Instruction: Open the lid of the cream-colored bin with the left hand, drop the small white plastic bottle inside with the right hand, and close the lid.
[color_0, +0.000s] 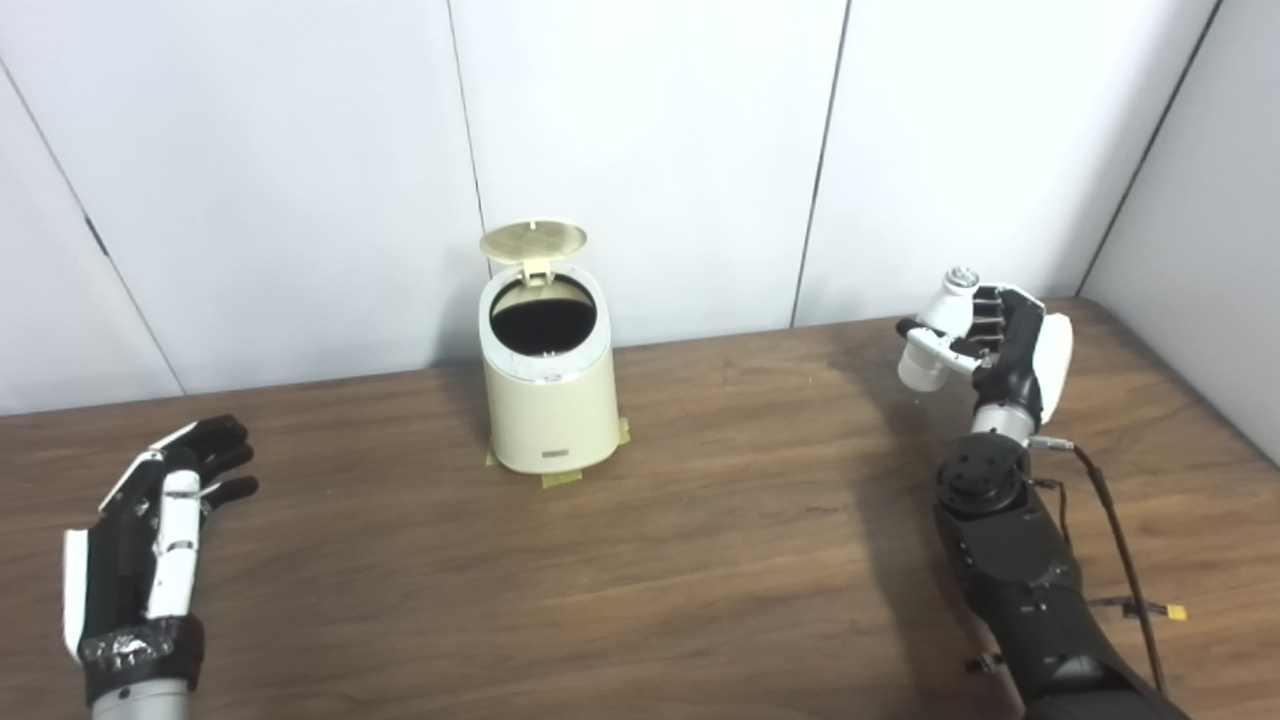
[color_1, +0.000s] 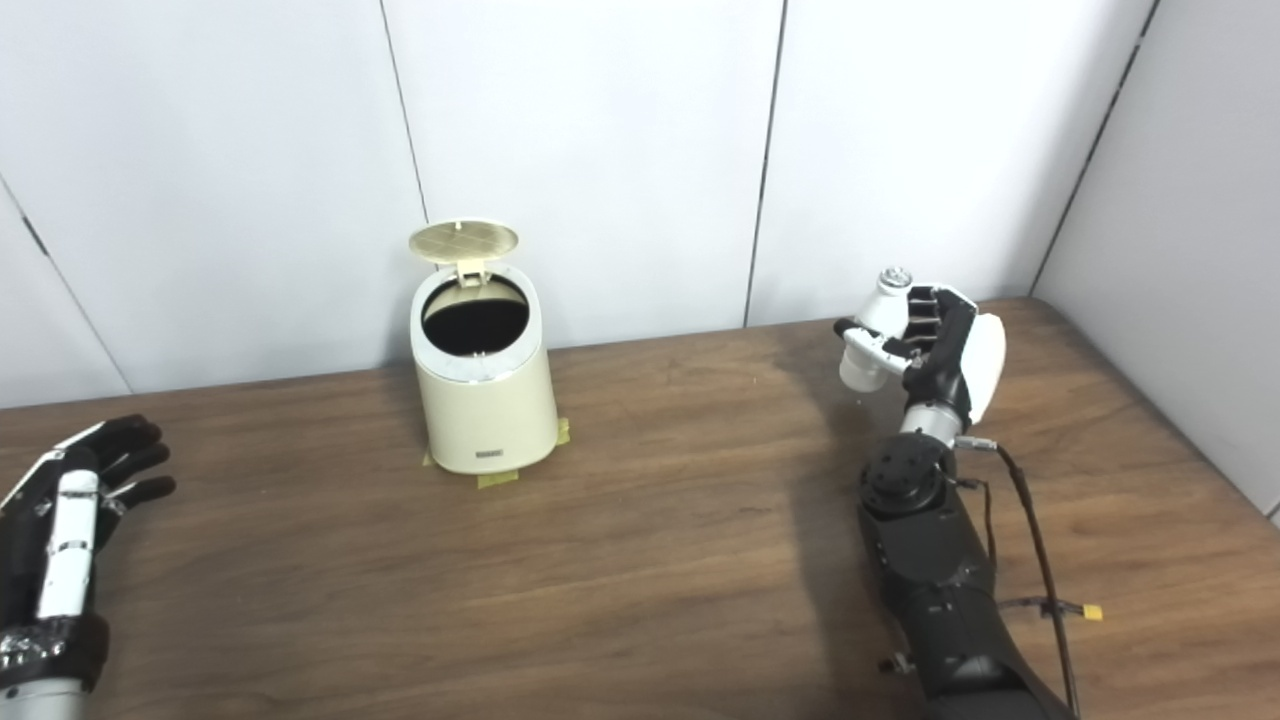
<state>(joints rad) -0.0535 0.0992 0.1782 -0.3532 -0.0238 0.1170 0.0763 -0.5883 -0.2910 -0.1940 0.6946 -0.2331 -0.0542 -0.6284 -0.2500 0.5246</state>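
The cream-colored bin (color_0: 550, 410) stands at the back middle of the wooden table, held down by yellow tape. Its round lid (color_0: 533, 240) is flipped up on the rear hinge, and the dark inside shows. My right hand (color_0: 995, 345) is raised above the table far to the bin's right and is shut on the small white plastic bottle (color_0: 935, 330), which stands nearly upright with its cap on top. My left hand (color_0: 165, 510) hovers high at the front left, well apart from the bin, fingers spread and holding nothing.
White wall panels (color_0: 650, 150) rise right behind the table. The table's right edge (color_0: 1190, 390) runs diagonally close to my right arm. A thin cable with a yellow tag (color_0: 1178, 612) hangs off the right forearm.
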